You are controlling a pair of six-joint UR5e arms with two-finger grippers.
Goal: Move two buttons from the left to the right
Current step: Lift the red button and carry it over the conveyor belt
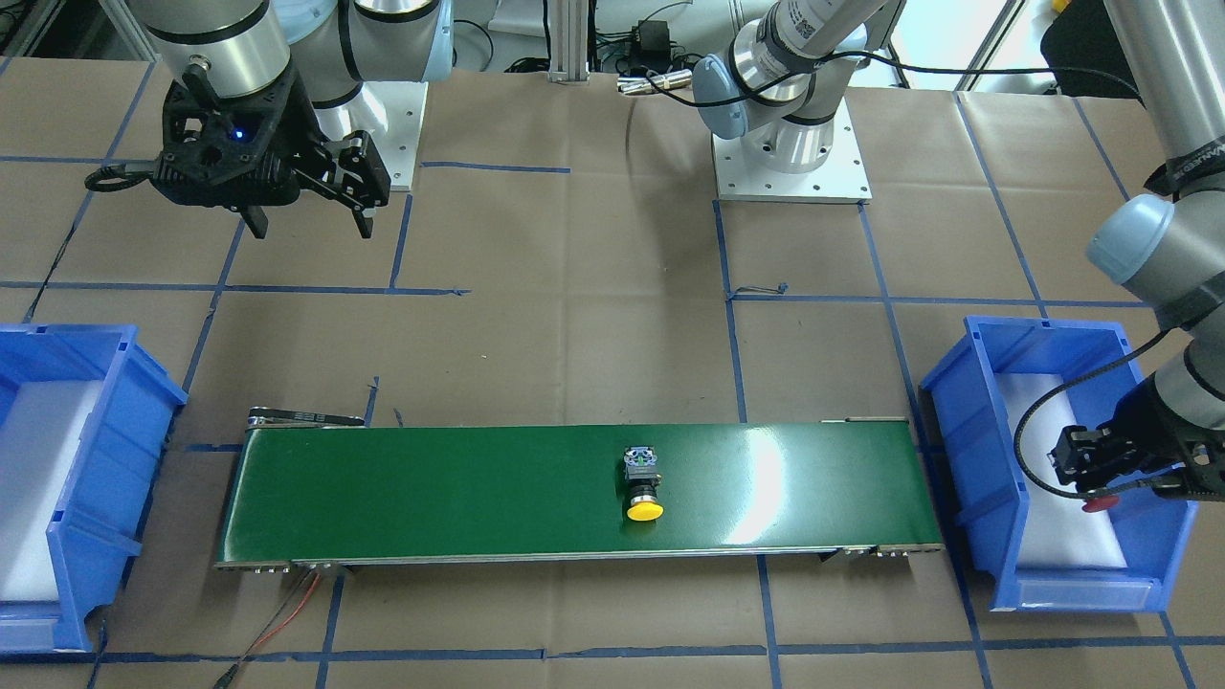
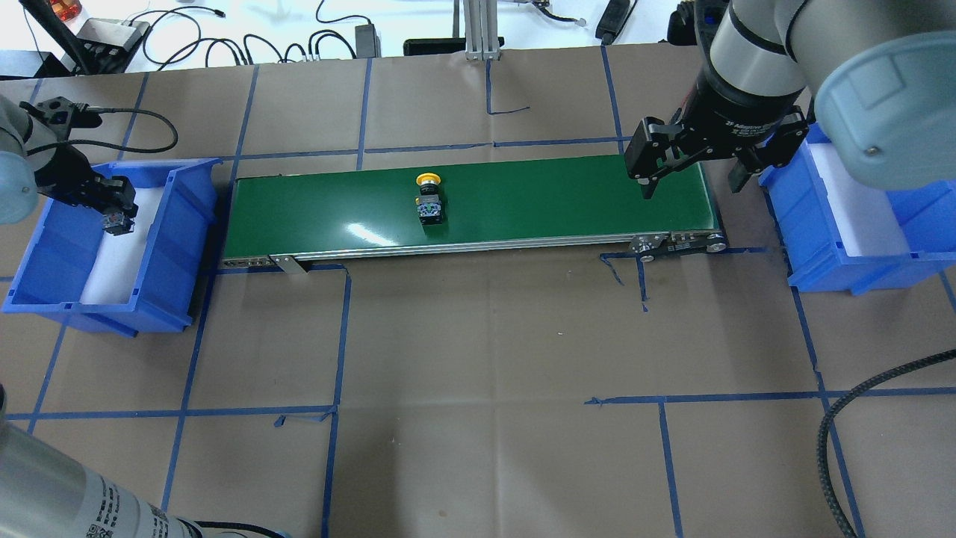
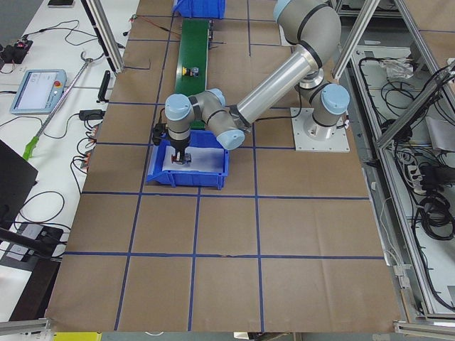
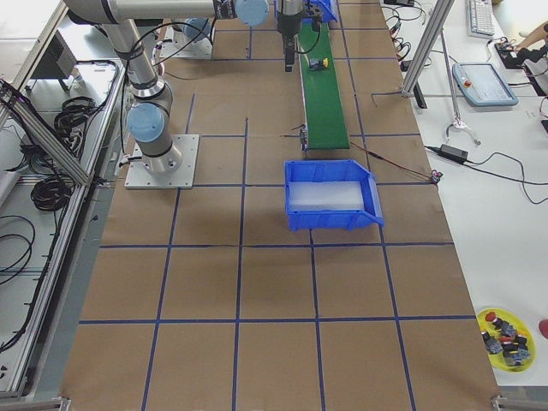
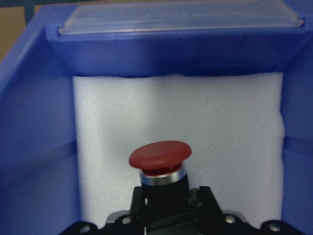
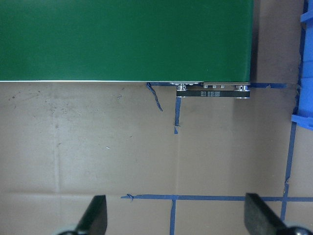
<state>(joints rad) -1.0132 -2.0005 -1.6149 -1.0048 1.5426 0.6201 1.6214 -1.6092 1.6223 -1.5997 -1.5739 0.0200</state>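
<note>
We see the left gripper (image 2: 117,217) reaching into the blue bin (image 2: 175,246) at the table's left end. Its fingers (image 5: 204,196) are clamped on the black body of the red button (image 5: 160,155). The right gripper (image 2: 691,183) hangs over bare table beside the right end of the green belt (image 2: 538,202), its fingers wide apart and empty. Its collar reads "2F Adaptive". The yellow button (image 2: 428,196) lies on its side mid-belt.
</note>
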